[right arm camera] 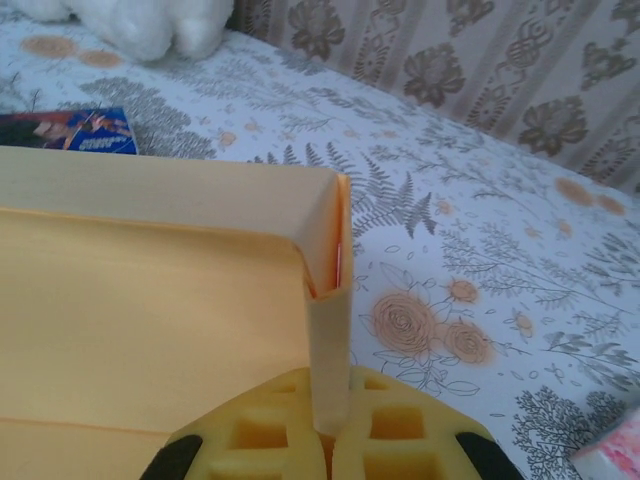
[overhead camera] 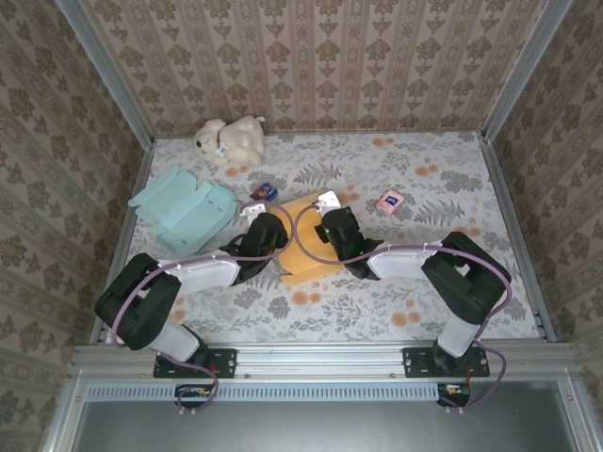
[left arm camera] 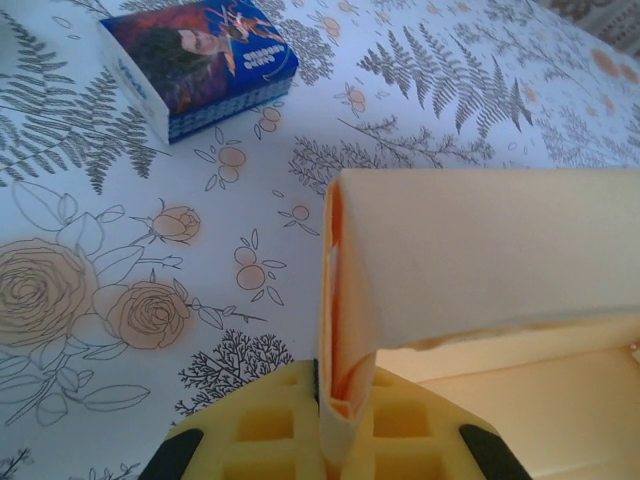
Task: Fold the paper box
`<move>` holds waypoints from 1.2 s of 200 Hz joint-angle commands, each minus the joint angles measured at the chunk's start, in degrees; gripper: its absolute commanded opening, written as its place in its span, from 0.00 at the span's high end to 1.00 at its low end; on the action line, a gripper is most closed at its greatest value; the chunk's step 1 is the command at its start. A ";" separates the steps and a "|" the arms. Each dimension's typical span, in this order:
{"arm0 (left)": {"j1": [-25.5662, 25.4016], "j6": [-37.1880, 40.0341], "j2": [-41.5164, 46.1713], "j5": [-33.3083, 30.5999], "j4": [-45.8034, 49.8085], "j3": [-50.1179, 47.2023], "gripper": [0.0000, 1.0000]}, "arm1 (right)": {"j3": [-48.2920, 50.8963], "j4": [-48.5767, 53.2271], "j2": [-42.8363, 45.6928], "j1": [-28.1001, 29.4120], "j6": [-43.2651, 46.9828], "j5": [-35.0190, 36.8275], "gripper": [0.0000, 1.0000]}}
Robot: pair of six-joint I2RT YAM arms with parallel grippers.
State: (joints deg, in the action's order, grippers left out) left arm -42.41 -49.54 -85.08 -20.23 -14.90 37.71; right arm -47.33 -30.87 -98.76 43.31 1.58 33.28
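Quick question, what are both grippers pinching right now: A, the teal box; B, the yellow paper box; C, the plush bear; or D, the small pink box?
B: in the wrist views the left gripper and right gripper are each shut on a wall of the yellow paper box.

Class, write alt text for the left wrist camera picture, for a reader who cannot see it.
The yellow left gripper, at the bottom edge, is shut on an upright folded corner of the pale yellow paper box, which fills the right side. Beyond it, at top left, a small blue printed carton lies on the floral tablecloth.
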 commanded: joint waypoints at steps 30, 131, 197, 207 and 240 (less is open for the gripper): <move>-1.39 -11.79 3.75 -6.22 7.89 1.40 1.00 | -2.38 4.40 -2.04 1.60 -2.69 14.18 1.00; -1.70 -12.23 4.43 -7.67 9.04 0.89 1.00 | -3.08 6.48 -3.02 -0.46 -5.10 -12.37 0.80; -1.67 -12.46 5.06 -7.87 9.18 0.23 1.00 | -2.40 6.18 -4.10 -0.86 -4.32 -10.36 0.84; -1.63 -12.75 4.95 -8.22 9.34 0.03 1.00 | -2.55 6.41 -4.15 -0.78 -4.48 -7.74 0.93; -1.59 -12.92 4.94 -8.75 9.80 0.16 1.00 | -1.76 5.99 -3.51 -0.30 -6.15 1.00 1.00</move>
State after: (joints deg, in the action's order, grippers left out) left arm -44.27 -59.81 -82.00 -26.83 -4.49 38.15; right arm -50.11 -25.50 -102.08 43.11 -2.17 26.24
